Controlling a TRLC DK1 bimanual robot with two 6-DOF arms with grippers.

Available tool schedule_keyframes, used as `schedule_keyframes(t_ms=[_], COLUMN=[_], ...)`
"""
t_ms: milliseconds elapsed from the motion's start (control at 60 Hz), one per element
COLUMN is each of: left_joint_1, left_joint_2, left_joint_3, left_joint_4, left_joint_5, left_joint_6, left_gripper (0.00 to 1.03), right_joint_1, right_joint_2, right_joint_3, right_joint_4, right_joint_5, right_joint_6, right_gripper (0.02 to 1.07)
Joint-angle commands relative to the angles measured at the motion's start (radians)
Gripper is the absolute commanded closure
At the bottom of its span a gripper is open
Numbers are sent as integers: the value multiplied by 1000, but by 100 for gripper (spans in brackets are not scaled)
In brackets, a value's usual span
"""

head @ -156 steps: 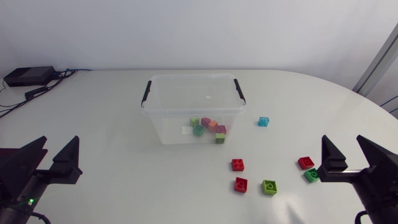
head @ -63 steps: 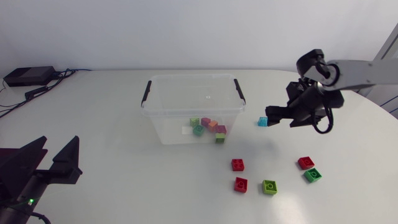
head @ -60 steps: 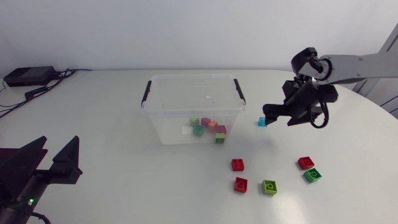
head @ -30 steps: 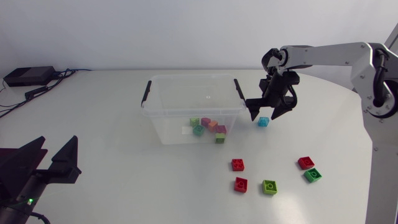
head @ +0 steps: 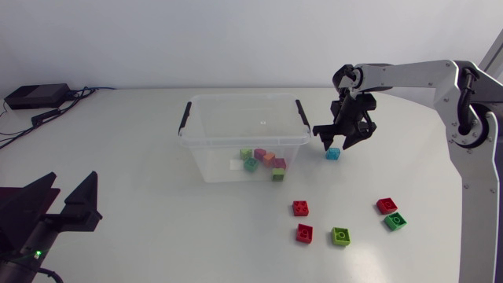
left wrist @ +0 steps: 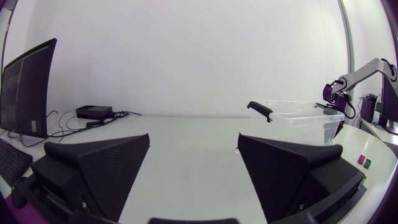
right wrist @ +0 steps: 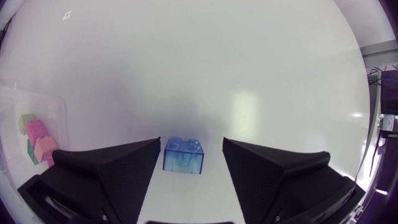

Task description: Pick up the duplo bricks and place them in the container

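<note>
Several bricks (head: 263, 159) were stowed in the container (head: 206, 169); the blue brick (right wrist: 183, 155), straddled by the parted right pincer (head: 338, 143), and five others (head: 340, 235) were left on the surface (head: 141, 157).

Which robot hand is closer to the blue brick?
Right. The right gripper is right above the blue brick, open, with the brick in its gap. The left gripper is far off, on the other side of the container.

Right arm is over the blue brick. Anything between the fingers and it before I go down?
Nothing visible. The blue brick lies on the table in the gap between the right gripper's open fingers, and neither finger touches it.
</note>
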State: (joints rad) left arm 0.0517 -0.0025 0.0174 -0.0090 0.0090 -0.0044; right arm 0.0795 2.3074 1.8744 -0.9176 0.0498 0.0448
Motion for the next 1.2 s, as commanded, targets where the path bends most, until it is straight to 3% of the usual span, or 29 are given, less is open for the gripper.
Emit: schedule_keyframes(t_ms=[0, 167, 400, 567, 683, 850, 1133, 1167, 1183], left_joint_1=[7, 7, 7, 8, 8, 7, 7, 8, 8], left_joint_2=[-8, -8, -8, -8, -8, -8, -8, -8, -8], left_joint_3=[-16, -16, -16, -16, -16, -16, -16, -16, -16], left_joint_4=[0, 0, 0, 0, 0, 0, 0, 0, 0], left_joint_5=[-6, -6, -6, -6, -6, -6, -6, -6, -6], left_joint_6=[-22, -22, -22, -23, -22, -22, -22, -22, -22], left_gripper=[4, 4, 4, 4, 4, 4, 4, 4, 4], right_joint_1=[9, 16, 14, 31, 124, 270, 421, 440, 445], right_joint_2=[23, 18, -82, -270, -454, -588, -600, -583, -572], right_joint_3=[-41, -90, -185, -239, -215, -184, -278, -284, -282], right_joint_4=[28, 29, 54, 37, -13, -18, 210, 226, 226], right_joint_5=[4, 4, 5, 15, 21, 44, -22, -22, -22], right_joint_6=[18, 29, 32, 26, 30, 63, 38, 36, 36], right_gripper=[63, 66, 80, 83, 83, 82, 80, 70, 60])
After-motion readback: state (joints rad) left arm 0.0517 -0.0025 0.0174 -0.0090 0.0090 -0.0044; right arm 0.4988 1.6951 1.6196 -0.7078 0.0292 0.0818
